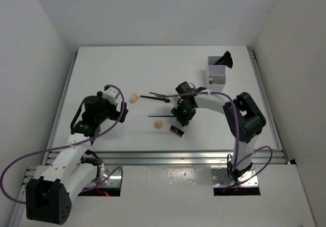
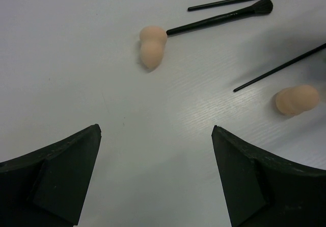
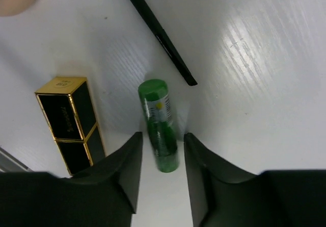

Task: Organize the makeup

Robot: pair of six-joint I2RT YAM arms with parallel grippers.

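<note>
Top external view puts the left tool [image 2: 156, 130] farthest to the left of the white box [image 1: 217, 82]. Its fingers are spread wide over bare desk [image 1: 102, 64] and hold nothing. Closer to the box lie two peach sponges [image 1: 134, 97], a fluffy brush [image 2: 224, 17] and thin pencils [image 2: 239, 0], all loose on the desk and well short of the box.

Closer again, still left of the box and on its near side, the right tool [image 3: 163, 135] straddles a green tube [image 3: 157, 115] lying flat. Its fingers stand close on either side, but a sliver of desk shows beside the tube, so I judge the tool not yet clamped. A black-gold lipstick [image 3: 69, 120] lies just beside the tube on the side away from the box.

To pick up the tube well, the tool should close squarely across the barrel. The outer finger needs to stay off the lipstick, and the lift should be straight up before carrying towards the box.

The tube's lower end is blurred. In the top view the right arm covers most of the tube. One black brush [image 1: 225, 59] stands in the box. A small item low in its near compartment is too small to name. I find no second green tube or copper tube.
</note>
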